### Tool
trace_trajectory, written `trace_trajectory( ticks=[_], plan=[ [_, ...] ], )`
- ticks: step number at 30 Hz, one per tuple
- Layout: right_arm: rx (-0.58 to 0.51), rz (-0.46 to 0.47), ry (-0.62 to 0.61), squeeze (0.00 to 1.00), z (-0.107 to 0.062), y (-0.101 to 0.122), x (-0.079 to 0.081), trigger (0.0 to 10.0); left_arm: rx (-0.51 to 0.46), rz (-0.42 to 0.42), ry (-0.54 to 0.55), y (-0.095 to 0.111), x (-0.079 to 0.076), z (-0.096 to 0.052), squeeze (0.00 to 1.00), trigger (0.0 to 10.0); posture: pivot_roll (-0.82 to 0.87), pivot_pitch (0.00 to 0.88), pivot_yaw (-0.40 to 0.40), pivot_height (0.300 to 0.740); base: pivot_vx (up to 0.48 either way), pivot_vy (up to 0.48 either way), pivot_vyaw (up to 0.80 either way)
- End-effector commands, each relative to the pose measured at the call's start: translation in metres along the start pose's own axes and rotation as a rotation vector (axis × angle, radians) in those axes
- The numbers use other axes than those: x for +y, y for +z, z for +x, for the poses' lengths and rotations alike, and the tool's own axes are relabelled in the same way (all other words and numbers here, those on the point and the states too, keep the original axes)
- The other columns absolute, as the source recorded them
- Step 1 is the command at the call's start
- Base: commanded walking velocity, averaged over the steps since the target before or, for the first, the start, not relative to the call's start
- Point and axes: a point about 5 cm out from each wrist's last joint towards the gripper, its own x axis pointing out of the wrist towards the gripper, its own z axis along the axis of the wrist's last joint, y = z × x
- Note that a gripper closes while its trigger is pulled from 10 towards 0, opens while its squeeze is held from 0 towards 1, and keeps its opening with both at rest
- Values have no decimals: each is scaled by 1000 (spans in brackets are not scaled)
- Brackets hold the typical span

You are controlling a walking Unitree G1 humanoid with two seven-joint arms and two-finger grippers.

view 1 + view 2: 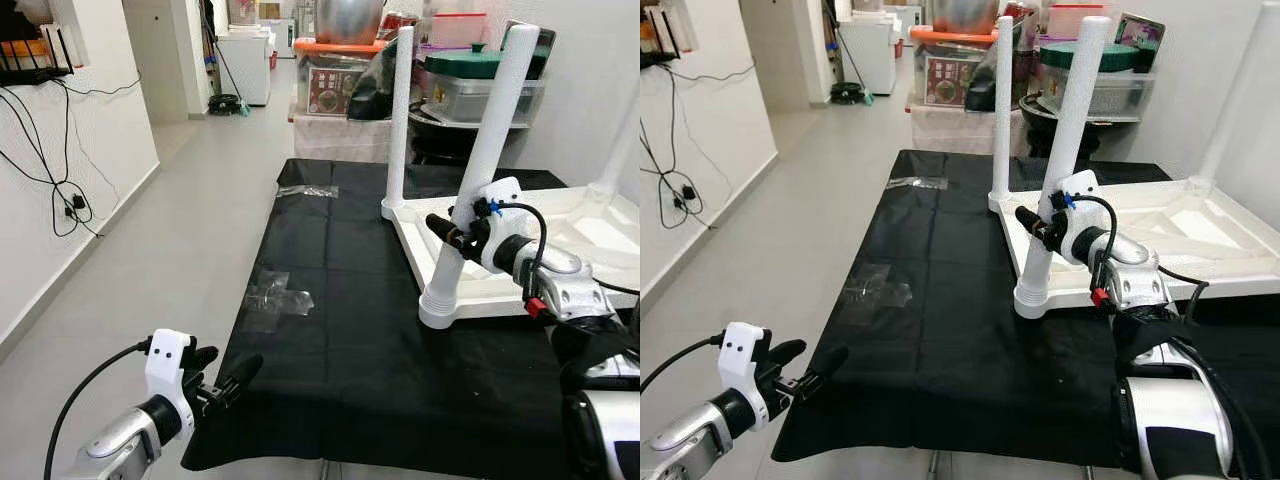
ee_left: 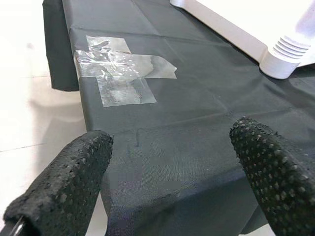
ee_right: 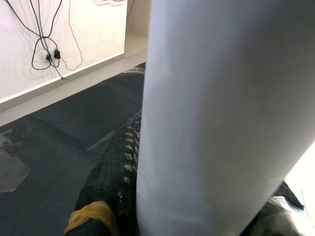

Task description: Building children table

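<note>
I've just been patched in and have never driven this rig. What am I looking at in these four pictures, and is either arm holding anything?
This is a humanoid robot with two silver arms, each ending in two black fingers. The two wide pictures come from its head camera, looking down at a black cloth spread over a table. On it lies a white children's table top, upside down, with white legs standing up from its corners.

The other two pictures come from cameras on the wrists. The right gripper is closed around the near leg; its wrist view shows that leg right against a finger. The left gripper hovers at the cloth's near corner, jaws apart and holding nothing. Its wrist view shows clear tape stuck to the cloth.
</note>
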Motion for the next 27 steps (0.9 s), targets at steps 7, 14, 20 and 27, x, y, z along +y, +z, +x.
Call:
trace_trajectory(
  ticks=[7,14,20,27],
  plan=[
    [51,39,-53,0,6,-4,4,0,14,9,2,-2,1,0,0,10000,70,0,-51,740,0,0,0],
    [-190,545,-137,0,10,21,-5,0,16,9,2,-2,1,-1,0,10000,68,0,-47,740,0,0,0],
    [-283,706,-120,0,11,34,-6,0,15,9,1,-1,2,0,0,10000,68,0,-46,740,0,0,0],
    [-409,913,-77,0,10,42,-3,0,15,6,1,-2,1,0,0,10000,67,0,-48,740,0,0,0]
  ],
)
